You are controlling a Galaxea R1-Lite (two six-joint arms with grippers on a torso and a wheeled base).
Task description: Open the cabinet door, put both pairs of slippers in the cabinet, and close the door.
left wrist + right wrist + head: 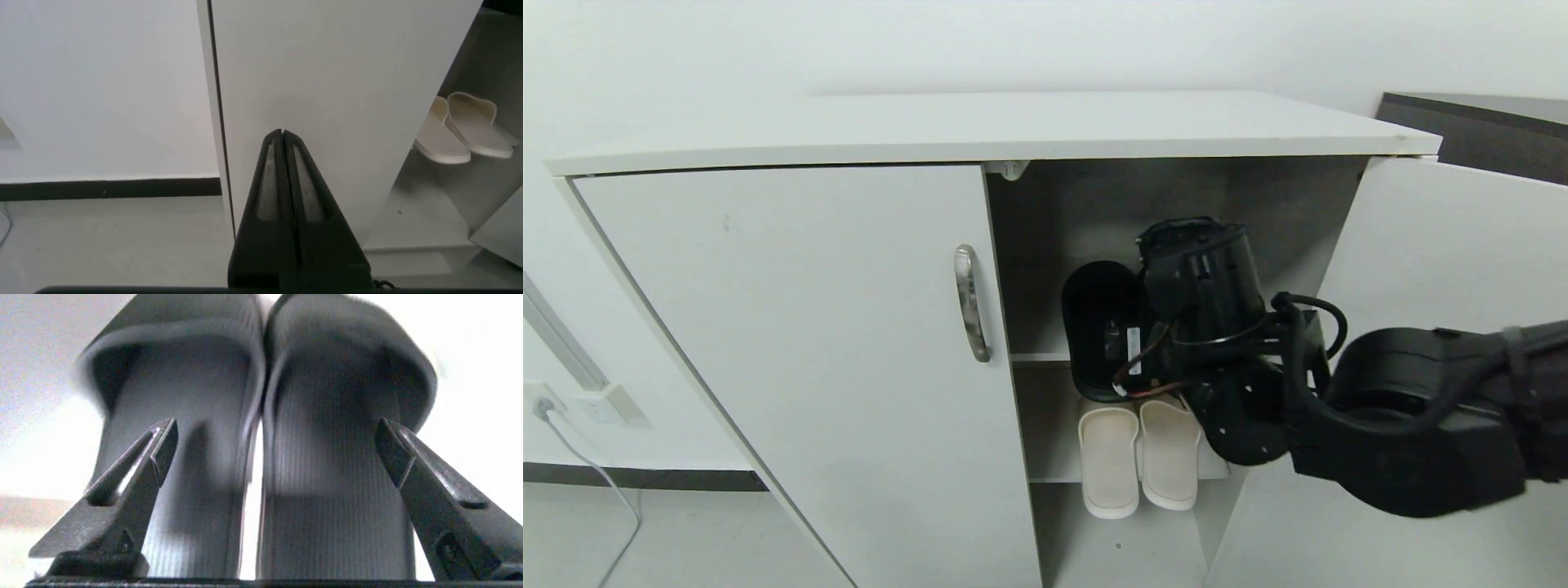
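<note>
The cabinet [1013,122] has its right door [1445,261] swung open and its left door [792,343] closed. A white pair of slippers [1139,457] [462,126] lies side by side on the lower shelf. A black pair of slippers [1098,327] [261,457] sits at the upper shelf, tipped up and hanging over the shelf's front edge. My right arm [1209,286] reaches into the opening just in front of that pair. The right gripper [274,433] is open, one finger on each side of the pair. My left gripper [282,143] is shut, low in front of the closed door [327,82].
A metal handle [970,302] is on the closed left door. A wall socket with a cable [539,404] is at the far left near the floor. A dark desk edge [1478,131] shows behind the open door. The bottom compartment [1119,547] holds nothing.
</note>
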